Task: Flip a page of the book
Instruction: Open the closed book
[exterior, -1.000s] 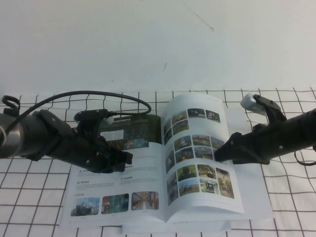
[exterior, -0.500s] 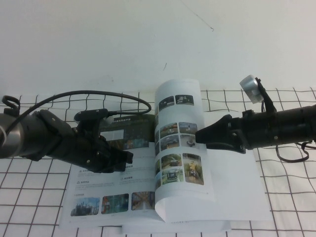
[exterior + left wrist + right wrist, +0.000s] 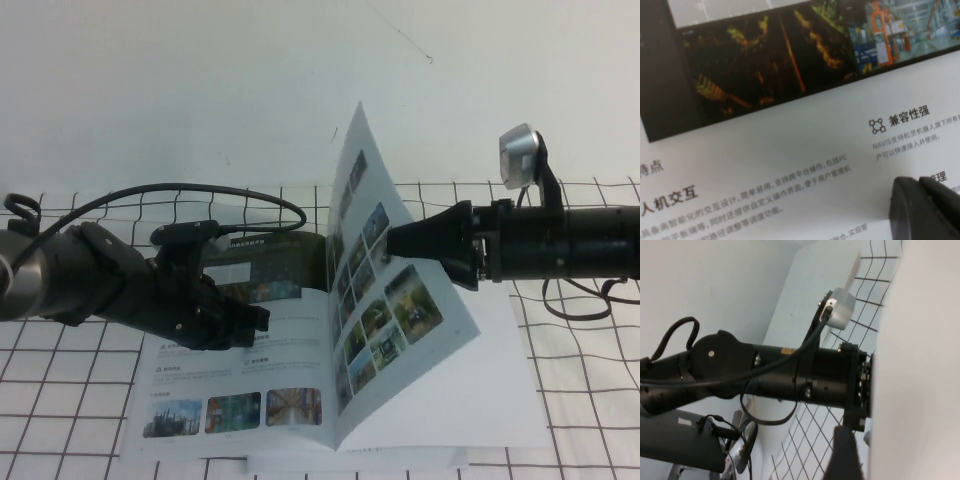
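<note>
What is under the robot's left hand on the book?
The left gripper rests on the book's left sheet with the dark banner. The right gripper lifts the page; what lies beneath is hidden.

The book (image 3: 240,390) has glossy white pages; its flat sheet carries a dark banner above grey text and a row of colour photos. Beside that banner, the page (image 3: 385,300) shows rows of small colour photos on white. The left gripper (image 3: 262,322), black, rests on the sheet below the banner. The right gripper (image 3: 392,240), also black, touches the page. Under the book, the cloth (image 3: 60,400) is white with a black grid.
</note>
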